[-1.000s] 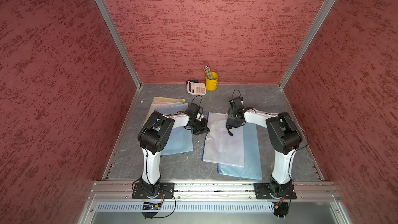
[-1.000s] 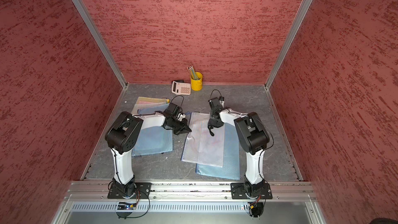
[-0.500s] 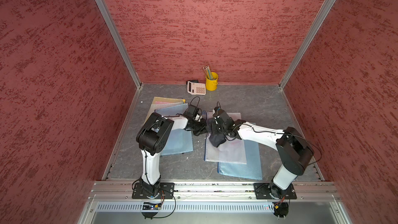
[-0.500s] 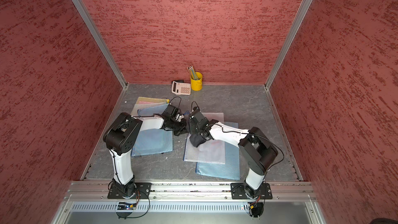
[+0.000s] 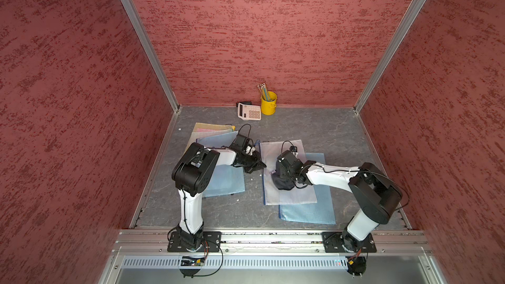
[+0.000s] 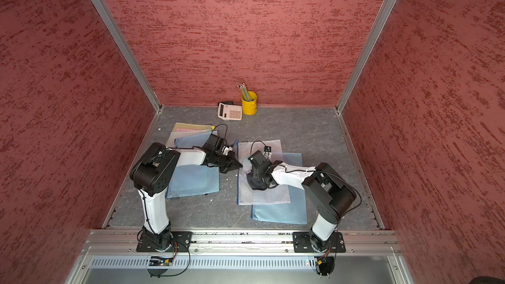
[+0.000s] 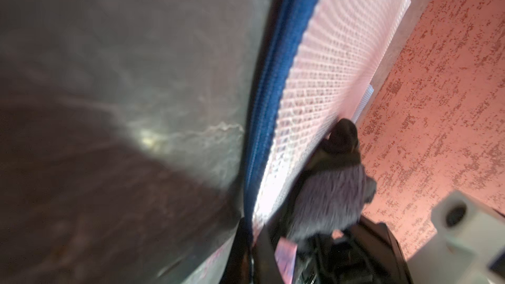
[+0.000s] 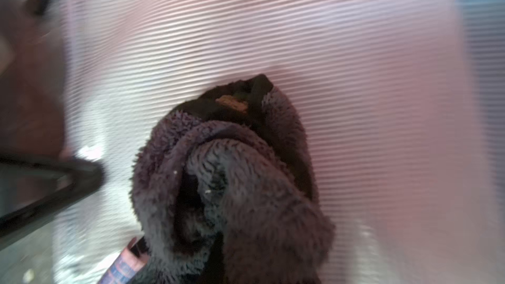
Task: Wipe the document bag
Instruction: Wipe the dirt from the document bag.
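Observation:
The document bag is a white mesh pouch with a blue zipper edge, lying flat mid-floor. My right gripper is shut on a dark fuzzy cloth and presses it onto the bag's mesh; the cloth hides its fingers. My left gripper is shut, with its tips down at the bag's zipper edge. It pinches that edge. The cloth also shows in the left wrist view.
A blue bag lies under the white one, toward the front right. A stack of blue, pink and yellow bags lies under the left arm. A calculator and a yellow pencil cup stand by the back wall.
My right gripper has swept the cloth from the bag's far end leftward and then toward the front. The left gripper has stayed at the zipper edge.

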`<state>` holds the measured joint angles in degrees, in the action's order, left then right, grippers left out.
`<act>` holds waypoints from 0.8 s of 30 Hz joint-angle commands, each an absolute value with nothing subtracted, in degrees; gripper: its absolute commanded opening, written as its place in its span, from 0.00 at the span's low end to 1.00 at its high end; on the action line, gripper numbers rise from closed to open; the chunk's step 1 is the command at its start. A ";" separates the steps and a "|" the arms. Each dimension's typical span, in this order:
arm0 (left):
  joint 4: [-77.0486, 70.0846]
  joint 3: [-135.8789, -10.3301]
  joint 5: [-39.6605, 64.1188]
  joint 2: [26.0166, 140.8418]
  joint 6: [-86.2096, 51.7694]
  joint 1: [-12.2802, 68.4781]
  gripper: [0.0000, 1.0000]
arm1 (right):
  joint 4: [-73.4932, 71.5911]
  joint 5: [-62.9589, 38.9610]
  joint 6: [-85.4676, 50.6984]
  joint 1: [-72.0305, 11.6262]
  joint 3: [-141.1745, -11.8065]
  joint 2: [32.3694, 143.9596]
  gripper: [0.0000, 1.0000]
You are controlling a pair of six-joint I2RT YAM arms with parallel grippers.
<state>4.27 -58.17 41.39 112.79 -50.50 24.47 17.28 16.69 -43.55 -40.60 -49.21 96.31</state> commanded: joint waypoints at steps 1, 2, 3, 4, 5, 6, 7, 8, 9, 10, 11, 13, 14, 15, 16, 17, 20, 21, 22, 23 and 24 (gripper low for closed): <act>6.63 -56.87 36.62 111.28 -48.57 20.66 0.00 | 33.07 26.09 -44.30 -34.94 -46.35 98.56 0.00; 7.14 -57.11 36.82 111.42 -48.06 20.57 0.00 | 32.96 26.02 -43.69 -33.37 -46.97 98.48 0.00; 7.16 -57.04 36.95 111.30 -47.97 20.57 0.00 | 33.19 26.27 -43.37 -32.21 -47.61 98.18 0.00; 7.06 -56.88 37.07 111.17 -47.96 20.56 0.00 | 33.83 26.81 -43.13 -31.39 -48.38 97.36 0.00; 6.90 -56.78 37.01 110.99 -47.98 20.55 0.00 | 34.52 27.42 -42.71 -30.99 -49.38 96.20 0.00; 6.71 -56.77 37.00 110.92 -48.11 20.56 0.00 | 35.30 27.89 -42.27 -30.94 -50.27 95.31 0.00; 6.40 -56.66 37.08 110.86 -48.27 20.57 0.00 | 36.36 27.84 -41.55 -30.94 -51.83 94.49 0.00; 6.26 -56.81 37.24 111.05 -48.42 20.64 0.00 | 36.27 26.15 -39.51 -31.17 -53.27 93.61 0.00; 6.22 -56.96 37.26 111.28 -48.45 20.81 0.00 | 35.43 24.39 -37.28 -32.08 -54.40 92.62 0.00; 6.09 -57.11 37.30 111.44 -48.57 20.99 0.00 | 34.78 23.25 -35.62 -34.04 -56.02 91.44 0.00; 6.00 -57.21 37.34 111.61 -48.65 21.19 0.00 | 33.95 22.16 -34.38 -35.98 -57.61 90.82 0.00; 5.98 -57.90 37.53 112.27 -48.88 21.68 0.00 | 32.02 18.88 -33.22 -40.59 -60.65 91.21 0.00; 5.91 -58.17 37.66 112.57 -49.09 21.92 0.00 | 30.97 17.04 -33.05 -42.28 -61.43 91.93 0.00; 5.60 -58.27 37.71 112.80 -49.45 22.10 0.00 | 30.27 15.42 -33.47 -44.13 -61.86 93.21 0.00; 5.20 -58.44 37.79 113.00 -49.89 22.31 0.00 | 30.07 14.95 -34.60 -45.54 -61.75 94.72 0.00; 4.82 -58.40 37.85 113.07 -50.26 22.41 0.00 | 29.97 14.57 -35.34 -46.33 -61.11 95.95 0.00; 4.28 -58.27 37.79 113.03 -51.01 22.46 0.00 | 28.06 13.20 -38.10 -47.02 -56.62 97.32 0.00; 4.36 -58.27 37.80 113.11 -50.96 22.35 0.00 | 26.71 12.63 -38.90 -47.02 -54.19 96.59 0.00; 4.72 -58.52 37.91 113.18 -50.79 22.17 0.00 | 26.15 12.83 -40.24 -46.81 -51.73 95.93 0.00; 4.98 -58.62 37.96 113.18 -50.63 21.99 0.00 | 26.51 13.05 -41.16 -46.25 -49.88 95.45 0.00; 5.30 -58.81 37.90 113.19 -50.34 21.74 0.00 | 28.40 14.09 -42.59 -45.17 -48.08 95.11 0.00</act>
